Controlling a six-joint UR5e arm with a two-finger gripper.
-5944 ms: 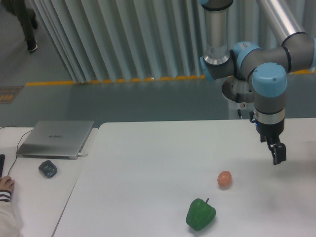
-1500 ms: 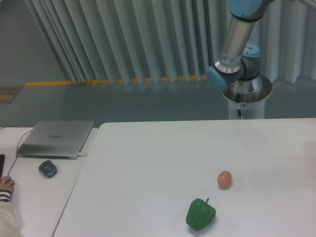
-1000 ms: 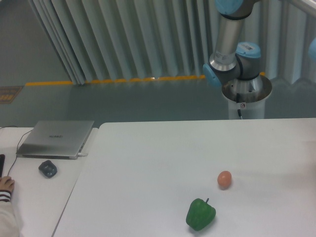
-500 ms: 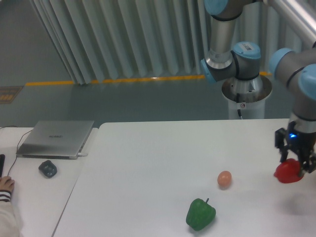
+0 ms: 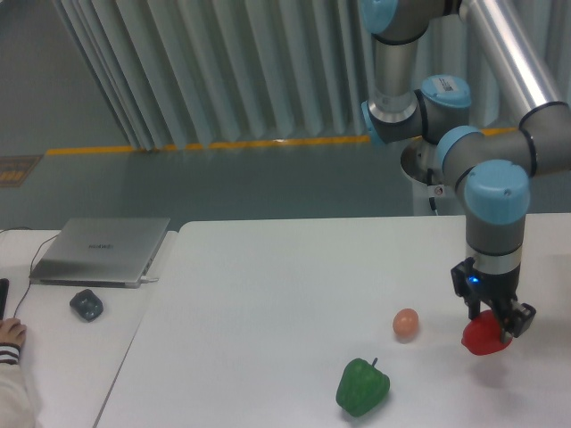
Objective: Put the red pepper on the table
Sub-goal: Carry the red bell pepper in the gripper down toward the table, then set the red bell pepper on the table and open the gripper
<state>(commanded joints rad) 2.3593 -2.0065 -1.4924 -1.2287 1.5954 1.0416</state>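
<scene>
The glossy red pepper (image 5: 483,337) hangs in my gripper (image 5: 492,321), which is shut on its top. It is held low over the right part of the large white table (image 5: 268,294); I cannot tell whether it touches the surface. The gripper points straight down from the blue-and-grey wrist. The pepper is to the right of the small orange-pink ball (image 5: 406,324).
A green bell pepper (image 5: 362,386) lies at the front of the table, left of the gripper. A narrower white desk at the left holds a closed laptop (image 5: 103,250) and a dark mouse (image 5: 86,305). A person's hand (image 5: 11,334) rests at the desk's left edge.
The arm came back into view from the right holding the red pepper. In the last half second it moved left and down, closer to the orange-pink ball.
</scene>
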